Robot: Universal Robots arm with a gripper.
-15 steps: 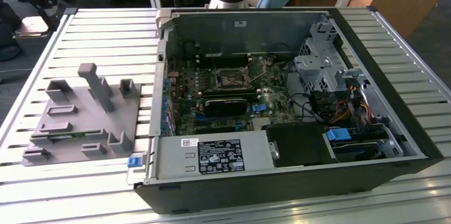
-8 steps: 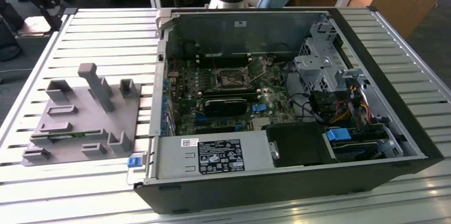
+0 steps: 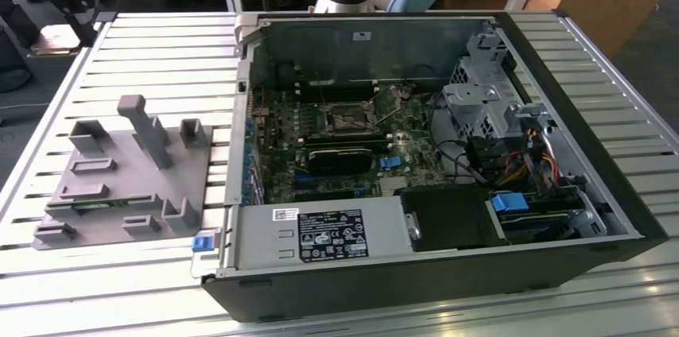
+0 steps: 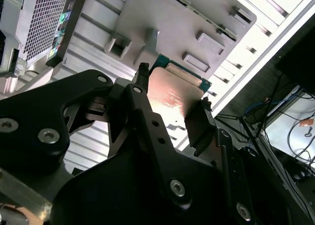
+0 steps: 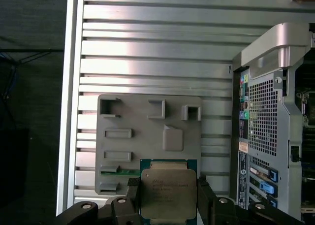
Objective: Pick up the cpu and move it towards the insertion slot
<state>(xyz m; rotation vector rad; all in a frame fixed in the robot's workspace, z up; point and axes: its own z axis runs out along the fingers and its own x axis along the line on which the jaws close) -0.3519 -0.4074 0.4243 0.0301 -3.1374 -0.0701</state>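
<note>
Counter (image 3: 138, 43) of pale metal slats carries an open computer case (image 3: 446, 289) and, at the exterior view's left of it, a grey plastic fixture (image 3: 117, 186). Inside the case lies the green motherboard (image 3: 318, 138), and the insertion slot (image 3: 348, 118) sits near its middle, a dark square in a silver frame. A white and black label (image 3: 331, 235) is stuck on the metal box (image 3: 265, 242) at the near edge of the case; its writing is too small to tell. In both wrist views the pincer (image 5: 169, 205) is clamped on the cpu (image 5: 168, 183), one black finger (image 5: 133, 200) at each of two opposite edges, and the chip is seen against the edge of the fixture. Faint print on its shiny top is not legible.
</note>
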